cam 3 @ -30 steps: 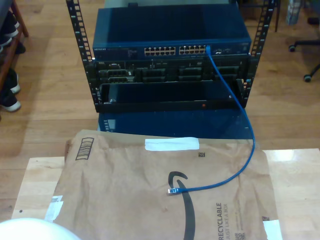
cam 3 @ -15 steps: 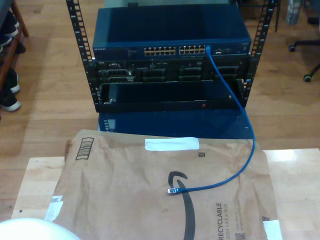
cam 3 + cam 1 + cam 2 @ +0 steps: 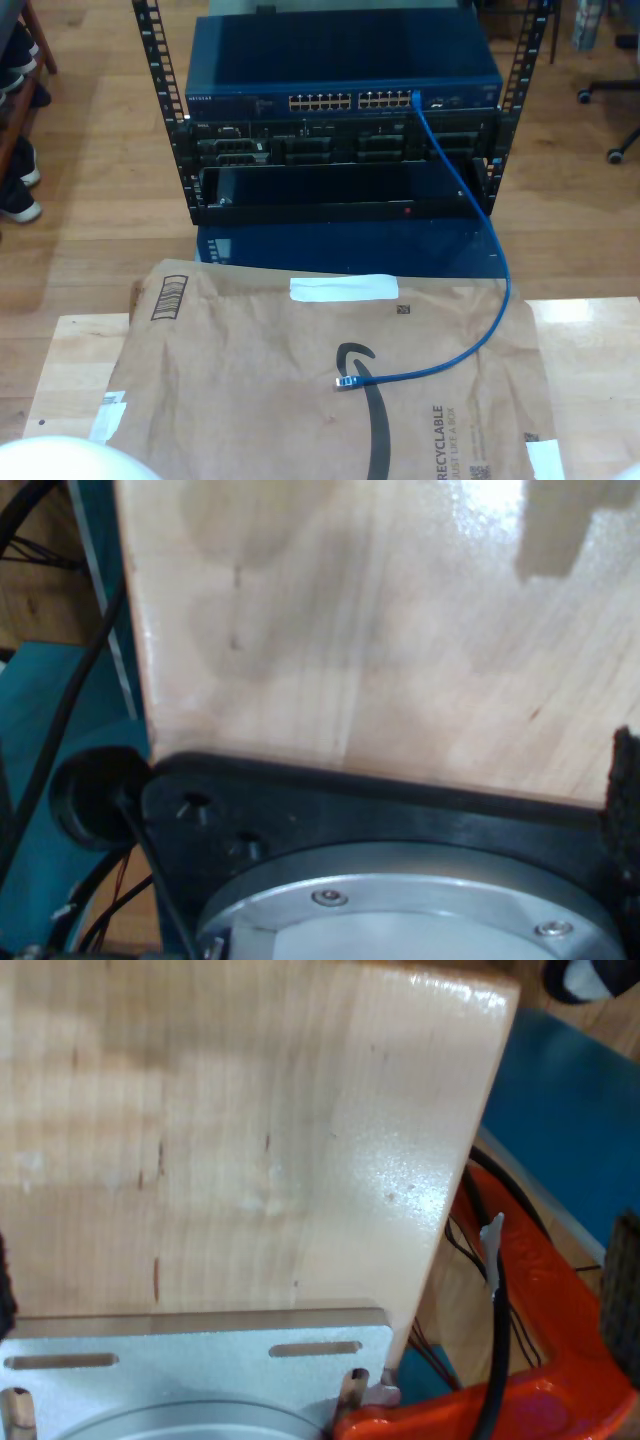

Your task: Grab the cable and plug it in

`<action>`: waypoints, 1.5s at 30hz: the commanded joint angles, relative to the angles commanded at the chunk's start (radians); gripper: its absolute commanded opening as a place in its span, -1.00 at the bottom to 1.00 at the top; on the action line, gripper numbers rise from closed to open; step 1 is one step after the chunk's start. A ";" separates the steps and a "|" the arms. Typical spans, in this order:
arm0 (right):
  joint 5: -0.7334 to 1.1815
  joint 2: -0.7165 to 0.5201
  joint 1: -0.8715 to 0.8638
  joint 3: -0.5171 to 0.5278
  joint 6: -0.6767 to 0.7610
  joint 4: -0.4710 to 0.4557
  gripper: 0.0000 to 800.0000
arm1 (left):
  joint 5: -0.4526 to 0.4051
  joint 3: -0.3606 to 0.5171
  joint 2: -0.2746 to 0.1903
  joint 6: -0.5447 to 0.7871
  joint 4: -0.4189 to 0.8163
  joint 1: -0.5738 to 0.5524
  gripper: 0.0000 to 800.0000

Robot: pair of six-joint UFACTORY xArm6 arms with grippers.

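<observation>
The blue cable has one end in a port at the exterior view's right end of the blue network switch. It drops past the rack, curves onto the brown paper and ends in a free clear plug lying mid-paper. My first gripper looks down on bare wood and a black arm base, with one dark finger pad at the picture's edge. My second gripper hangs over wood and a silver mount, its dark pads wide apart. Nothing is between either pair of fingers.
The switch sits in a black rack on a wooden floor, with darker units below it. A brown paper mailer covers the wooden table. A white rounded shape shows at the exterior view's bottom left. An orange clamp grips the table edge.
The white rounded shape at the exterior view's bottom left has stayed in place. The cable and its free plug lie where they were.
</observation>
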 joint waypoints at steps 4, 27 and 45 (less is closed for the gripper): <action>-0.002 0.002 -0.005 0.020 0.002 0.015 0.99 | 0.000 0.000 0.000 0.000 0.000 0.000 1.00; -0.192 0.023 -0.011 0.121 -0.002 0.077 1.00 | 0.000 0.002 0.000 0.000 0.000 0.000 1.00; -0.192 0.023 -0.011 0.121 -0.002 0.077 1.00 | 0.000 0.002 0.000 0.000 0.000 0.000 1.00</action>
